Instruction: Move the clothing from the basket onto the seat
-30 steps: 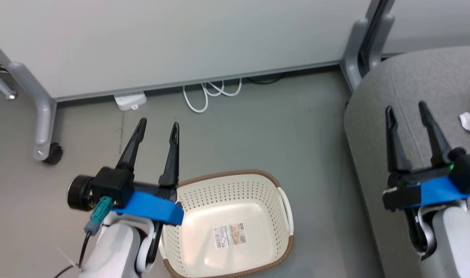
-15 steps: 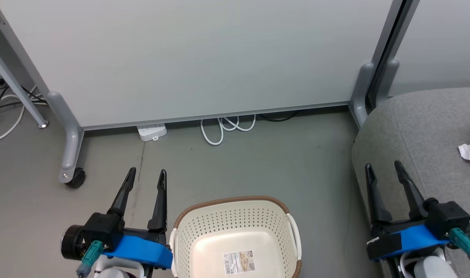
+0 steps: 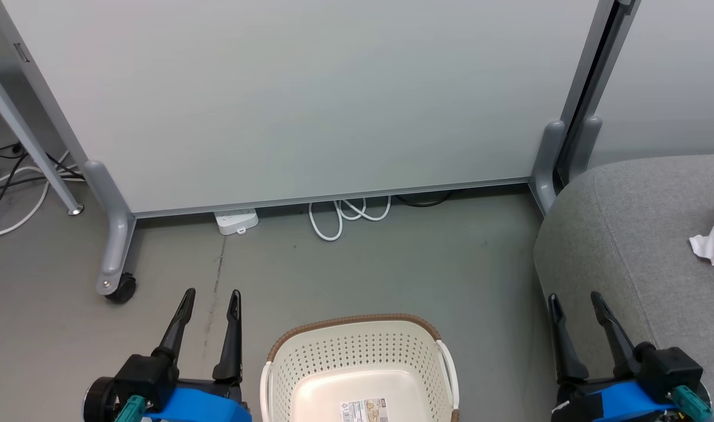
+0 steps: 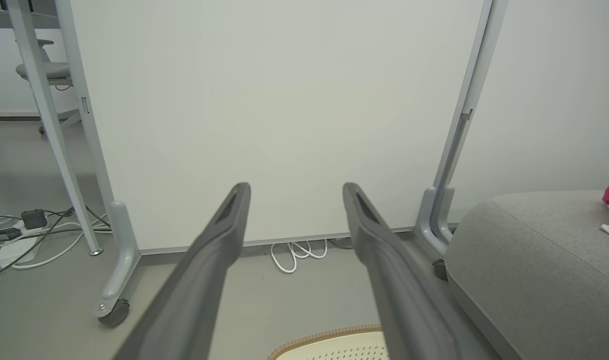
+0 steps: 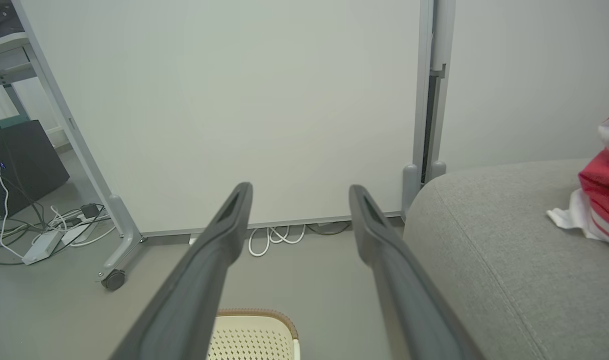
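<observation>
So the clothing (image 5: 600, 187) is lying on the seat (image 3: 626, 246), over at the right edge of the head view; it's red with white stripes, and a white bit of trim flops out across the grey fabric. The basket (image 3: 352, 321) sits on the floor (image 3: 392, 269) between the two arms; the part of its inside that shows is bare apart from the paper label (image 3: 364, 408); looks to me like the job is not done yet.

The left end effector (image 3: 211, 294) is spread with nothing in it, hanging over the floor just left of the basket; the right end effector (image 3: 575, 298) is the same deal, fingers apart and empty, by the seat's near corner and well apart from the clothing.

Handling-wise, my guess is thin jersey fabric: super light, totally limp, probably a bit slick. It'll drape and slide rather than hold a shape; nothing fragile about it. To grab it, I'd pinch a bunched fold in the red heap rather than that loose white edge; a single layer could slip out, while a fold gives those long fingers something to bite.
</observation>
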You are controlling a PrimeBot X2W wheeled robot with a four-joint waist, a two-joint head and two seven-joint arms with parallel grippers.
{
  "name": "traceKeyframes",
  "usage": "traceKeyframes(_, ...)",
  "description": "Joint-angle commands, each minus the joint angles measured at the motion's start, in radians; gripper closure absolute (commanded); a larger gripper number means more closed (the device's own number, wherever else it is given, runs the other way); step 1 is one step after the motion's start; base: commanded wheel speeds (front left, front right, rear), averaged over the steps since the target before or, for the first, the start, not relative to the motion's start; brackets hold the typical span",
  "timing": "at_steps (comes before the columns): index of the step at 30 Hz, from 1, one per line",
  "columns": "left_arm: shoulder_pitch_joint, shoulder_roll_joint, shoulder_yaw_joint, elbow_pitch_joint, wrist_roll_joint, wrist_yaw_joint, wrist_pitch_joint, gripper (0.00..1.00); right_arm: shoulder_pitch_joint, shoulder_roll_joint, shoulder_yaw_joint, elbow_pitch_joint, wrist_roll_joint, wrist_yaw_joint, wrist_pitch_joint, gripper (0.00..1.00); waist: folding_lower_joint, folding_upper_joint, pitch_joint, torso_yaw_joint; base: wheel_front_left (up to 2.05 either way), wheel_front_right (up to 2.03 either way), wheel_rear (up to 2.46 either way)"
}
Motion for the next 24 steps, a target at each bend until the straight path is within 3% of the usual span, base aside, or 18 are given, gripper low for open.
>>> traceKeyframes(1, 0.021, 0.001, 0.003, -0.004, -0.005, -0.002, -0.003, 0.0, 0.025, 0.009, -0.005, 0.0, 0.008, 0.0, -0.001, 0.0, 0.0001, 0.0, -0.004, 0.0, 0.0, 0.0, 0.0)
traceKeyframes(20, 0.021, 0.001, 0.002, 0.007, -0.015, 0.009, -0.003, 0.0, 0.034, 0.025, -0.028, -0.01, -0.007, 0.0, -0.001, 0.0, 0.0001, 0.0, -0.005, 0.004, 0.0, 0.0, 0.0)
traceKeyframes(21, 0.016, -0.001, 0.001, 0.005, -0.016, 0.007, 0.0, 1.0, 0.031, 0.022, -0.027, -0.006, -0.003, 0.0, 0.0, 1.0, 0.0001, 0.0, -0.005, 0.004, 0.0, 0.0, 0.0)
traceKeyframes(24, 0.026, -0.002, 0.0, 0.029, -0.017, 0.007, 0.003, 1.0, 0.036, 0.023, -0.027, 0.018, -0.003, 0.0, 0.001, 1.0, 0.0002, 0.0, -0.005, 0.004, 0.0, 0.0, 0.0)
